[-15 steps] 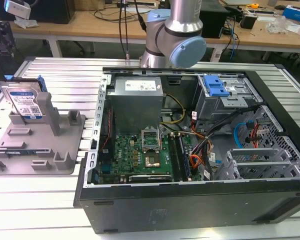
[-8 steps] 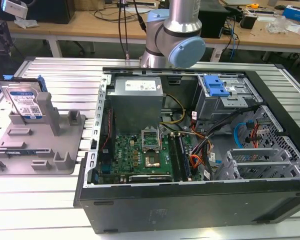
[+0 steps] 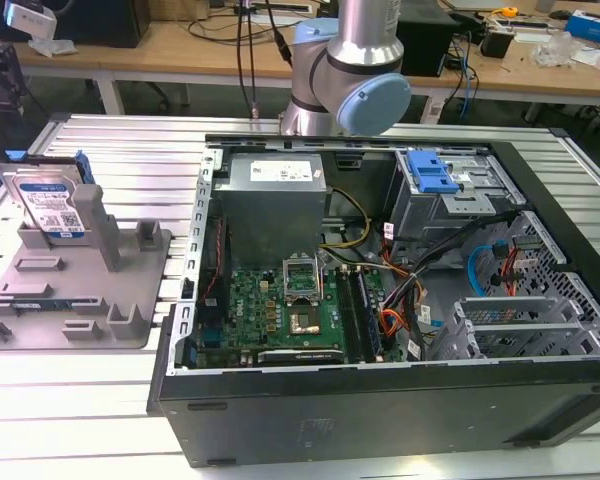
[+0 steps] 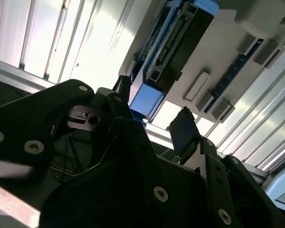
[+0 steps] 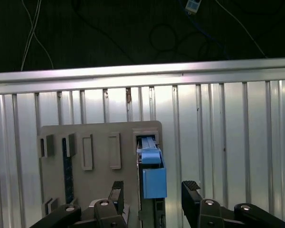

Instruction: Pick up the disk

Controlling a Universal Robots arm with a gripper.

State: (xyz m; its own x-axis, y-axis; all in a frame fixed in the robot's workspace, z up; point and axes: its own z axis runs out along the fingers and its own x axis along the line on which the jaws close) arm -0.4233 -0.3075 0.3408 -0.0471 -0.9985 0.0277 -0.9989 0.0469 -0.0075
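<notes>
The disk (image 3: 52,205) stands on edge, label outward, in a slot of the grey fixture (image 3: 80,290). In the exterior view it sits at the fixture's 11 o'clock corner, roughly at 9 o'clock from the open computer case (image 3: 380,300). It leans against a grey post (image 3: 102,225) and nothing grips it.

In the first wrist view the disk (image 5: 152,175) is seen edge-on, its blue rail end uppermost. In the second wrist view the same blue end (image 4: 147,99) lies between the two black pads. The jaws are wide and empty, one pad (image 5: 116,192) to each side of the disk and both apart from it. How far they hang above its top edge I cannot tell.

The step in hand looks like the line-up over the disk, with the grasp not yet made. To do it well, I would keep the thin edge centred in the gap, since the disk seems to sit nearer one pad than the other. The pads should be square to the two flat faces and meet the metal body, not only the blue rails, which may flex. The post just beside the disk leaves little room, so a straight approach along the slot seems safest. The ribbed bench (image 3: 70,400) and the case are well apart from all this.
</notes>
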